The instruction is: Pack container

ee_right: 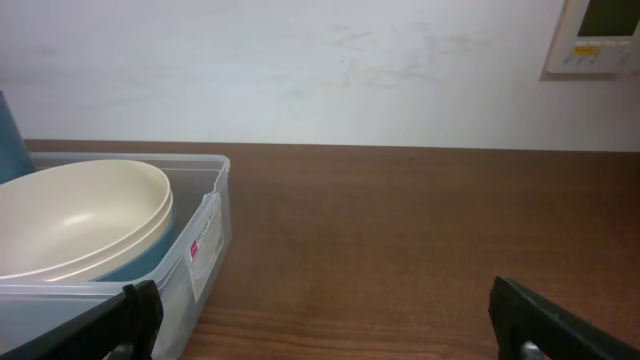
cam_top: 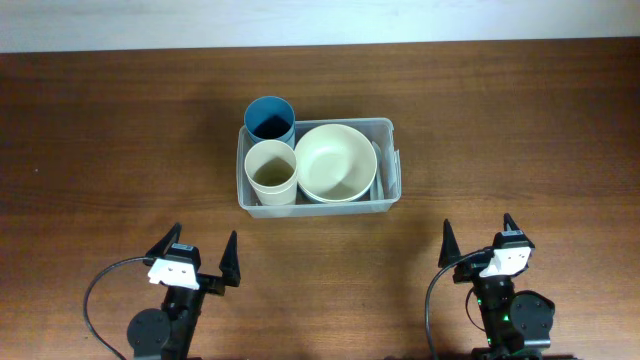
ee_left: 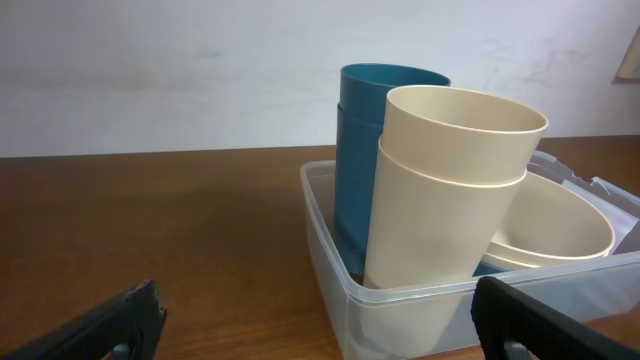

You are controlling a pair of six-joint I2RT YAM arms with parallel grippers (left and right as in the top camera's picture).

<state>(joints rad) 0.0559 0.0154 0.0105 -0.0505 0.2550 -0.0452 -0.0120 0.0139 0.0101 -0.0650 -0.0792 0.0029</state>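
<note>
The clear plastic container (cam_top: 390, 190) sits at the table's middle. Inside it stand a blue cup (cam_top: 270, 118) and a cream cup (cam_top: 271, 170) on the left, and a cream bowl (cam_top: 335, 161) on the right. My left gripper (cam_top: 203, 256) is open near the front edge, left of the container, nothing between its fingers. My right gripper (cam_top: 478, 243) is open at the front right, also holding nothing. The left wrist view shows the container (ee_left: 330, 250) close ahead with both cups (ee_left: 450, 190). In the right wrist view the container (ee_right: 205, 235) and bowl (ee_right: 80, 215) lie at the left.
The brown wooden table (cam_top: 120, 130) spreads around the container. A white wall (ee_right: 300, 70) stands behind it, with a small wall panel (ee_right: 595, 35) at the upper right. A white label (ee_right: 203, 245) is stuck on the container's end wall.
</note>
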